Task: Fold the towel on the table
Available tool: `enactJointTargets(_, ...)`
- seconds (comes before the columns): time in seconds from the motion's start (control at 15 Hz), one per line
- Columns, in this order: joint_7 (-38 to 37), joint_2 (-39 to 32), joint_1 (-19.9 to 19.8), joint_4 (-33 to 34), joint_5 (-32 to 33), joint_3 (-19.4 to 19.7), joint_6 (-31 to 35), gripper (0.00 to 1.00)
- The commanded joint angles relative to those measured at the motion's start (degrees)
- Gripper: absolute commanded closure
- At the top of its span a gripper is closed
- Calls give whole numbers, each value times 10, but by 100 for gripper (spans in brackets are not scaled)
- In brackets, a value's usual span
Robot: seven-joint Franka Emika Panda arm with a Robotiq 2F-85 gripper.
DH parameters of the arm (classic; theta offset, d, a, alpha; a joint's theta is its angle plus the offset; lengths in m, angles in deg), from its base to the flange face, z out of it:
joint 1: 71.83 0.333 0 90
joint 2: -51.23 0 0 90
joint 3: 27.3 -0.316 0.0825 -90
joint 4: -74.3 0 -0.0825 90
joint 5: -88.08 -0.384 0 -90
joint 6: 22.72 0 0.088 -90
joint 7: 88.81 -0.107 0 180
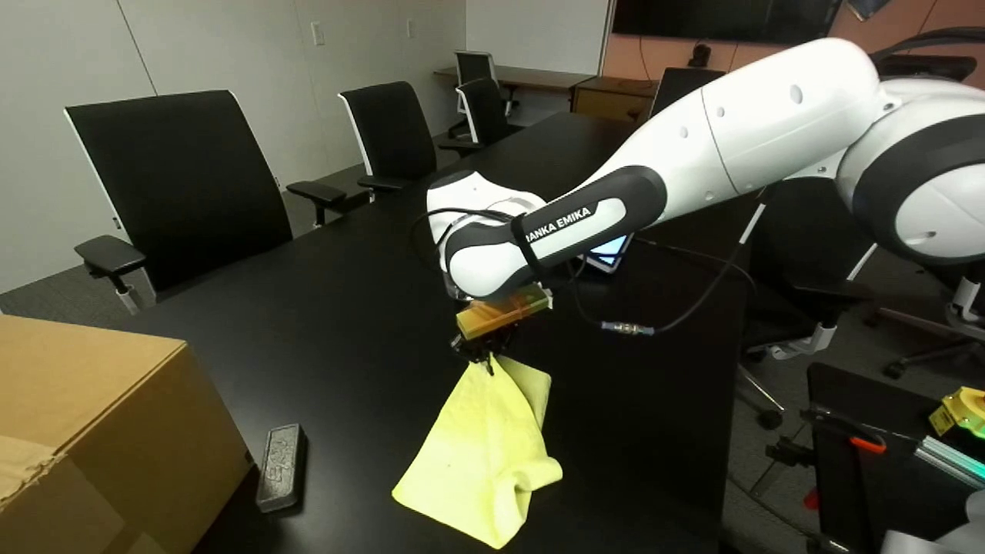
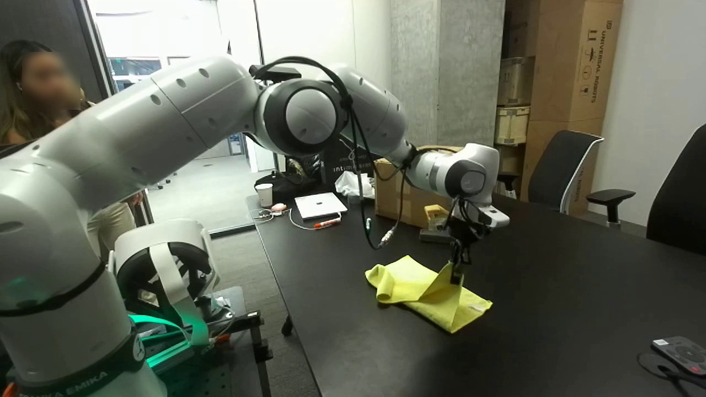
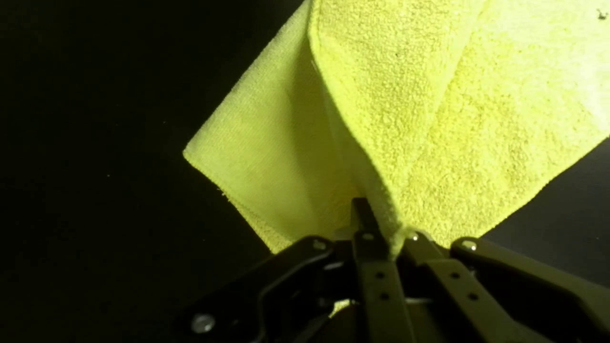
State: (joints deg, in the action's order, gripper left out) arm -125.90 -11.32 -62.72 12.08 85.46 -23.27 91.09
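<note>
Closest in, your end effector (image 2: 457, 272) has its jaws clenched, and there's the towel (image 1: 469, 462) caught between them by a raised fold. Look at that texture in the wrist view: pebbly, looped pile to the right of the raised edge, a smoother, finely ribbed face to the left. In both exterior views you've got yellow cloth standing in a tented peak at the jaws, the rest spread on the glossy black tabletop (image 1: 346, 346), with a soft, rolled curl at one side. Further out, here's the black block (image 1: 281, 468), oblong, its upper face mottled, well apart from your towel. Just beside it stands the box (image 1: 154, 454), tan cardboard, flat-faced. Farther along, in an exterior view, you have a thin, smooth laptop (image 2: 320, 205) and a white, tapering cup (image 2: 265, 194). Past the tabletop's edge, black-backed chairs (image 1: 177, 192) in white frames, and right at the back, a flat, dark screen (image 1: 723, 19).
</note>
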Motion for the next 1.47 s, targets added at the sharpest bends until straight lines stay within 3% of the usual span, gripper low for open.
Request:
enactJointTargets(0.0,-44,-20,9,45,3,11,-1,71)
enactJointTargets(0.33,-63,-13,11,42,3,6,13,35)
enactJointTargets(0.67,12,43,26,-57,16,-12,77,1)
enactJointTargets(1.07,158,120,47,-217,14,-49,178,0)
enactJointTargets(1.4,287,186,36,-351,12,-88,248,0)
